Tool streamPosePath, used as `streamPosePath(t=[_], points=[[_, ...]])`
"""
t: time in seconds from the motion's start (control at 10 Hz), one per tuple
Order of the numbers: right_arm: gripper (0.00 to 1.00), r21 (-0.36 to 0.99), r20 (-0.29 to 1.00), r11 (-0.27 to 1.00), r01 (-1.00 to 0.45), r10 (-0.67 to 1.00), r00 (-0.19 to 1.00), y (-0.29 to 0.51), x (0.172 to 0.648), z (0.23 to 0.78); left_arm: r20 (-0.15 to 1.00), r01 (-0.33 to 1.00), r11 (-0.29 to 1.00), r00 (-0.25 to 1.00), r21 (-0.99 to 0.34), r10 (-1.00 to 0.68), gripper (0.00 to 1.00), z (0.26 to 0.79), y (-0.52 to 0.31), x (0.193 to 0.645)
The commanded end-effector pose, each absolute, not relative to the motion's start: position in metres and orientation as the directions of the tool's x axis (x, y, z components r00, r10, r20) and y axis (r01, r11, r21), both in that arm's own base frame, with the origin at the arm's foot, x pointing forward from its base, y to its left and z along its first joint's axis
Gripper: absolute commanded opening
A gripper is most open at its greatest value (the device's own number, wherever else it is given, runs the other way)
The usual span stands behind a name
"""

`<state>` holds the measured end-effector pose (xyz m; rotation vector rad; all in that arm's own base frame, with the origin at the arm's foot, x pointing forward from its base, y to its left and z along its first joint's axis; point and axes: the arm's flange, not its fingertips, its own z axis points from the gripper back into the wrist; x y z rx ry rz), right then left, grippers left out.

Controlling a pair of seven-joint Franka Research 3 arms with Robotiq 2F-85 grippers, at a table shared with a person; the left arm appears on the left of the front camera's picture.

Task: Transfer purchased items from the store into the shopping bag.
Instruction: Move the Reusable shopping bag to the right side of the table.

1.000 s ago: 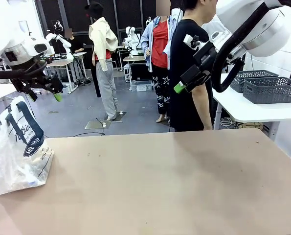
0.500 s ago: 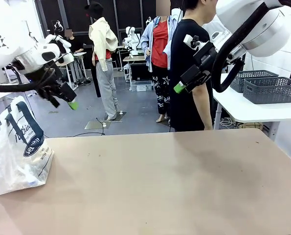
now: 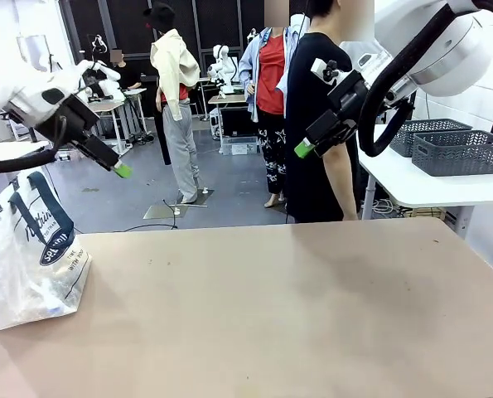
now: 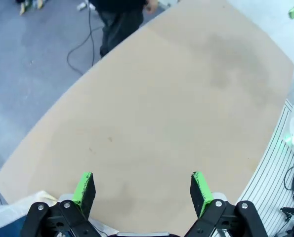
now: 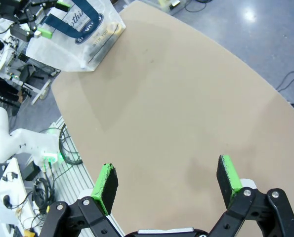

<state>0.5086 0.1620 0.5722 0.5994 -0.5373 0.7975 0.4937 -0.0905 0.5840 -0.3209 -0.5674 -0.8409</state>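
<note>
- The shopping bag (image 3: 32, 249) is sitting at the left end of the bench (image 3: 279, 307), leaning a little, with its navy handles up and its round logo facing the camera; in the right wrist view it is lying at the far corner of the tan top.
- Two dark grey mesh baskets (image 3: 460, 151) are standing on a white side table (image 3: 432, 186) well apart from the bag, beyond the right end of the bench; which of them is serving as the store I cannot tell.
- The left gripper (image 4: 143, 190) is hanging released above the bag's end of the bench, green pads spread wide with nothing between them.
- The right gripper (image 5: 169, 181) is likewise released and empty, hovering high over the bare bench.
- A person in black (image 3: 321, 124) is standing at the far side, beside the right arm.
- No purchased item is lying on the bench, so the step in hand looks like waiting or getting into position.
- To do it well, I would be keeping both grippers wide, reaching toward the basket side with the right arm while steadying the bag's mouth with the left, and staying clear of the person.
</note>
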Motion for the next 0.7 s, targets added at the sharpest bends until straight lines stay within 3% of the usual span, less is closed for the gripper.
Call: streamPosePath(t=[0.0,0.6], points=[[1.0,0.289,0.644,0.545,-0.787,0.497,0.581,0.1605,0.5067,0.5692,0.657,0.793,0.607,0.48,-0.043,-0.581,1.0,0.5946,-0.0861,0.4962],[1.0,0.289,0.644,0.545,-0.787,0.497,0.581,0.1605,0.5067,0.5692,0.617,0.781,0.623,0.509,-0.04,-0.6,1.0,0.5934,-0.0892,0.4942]])
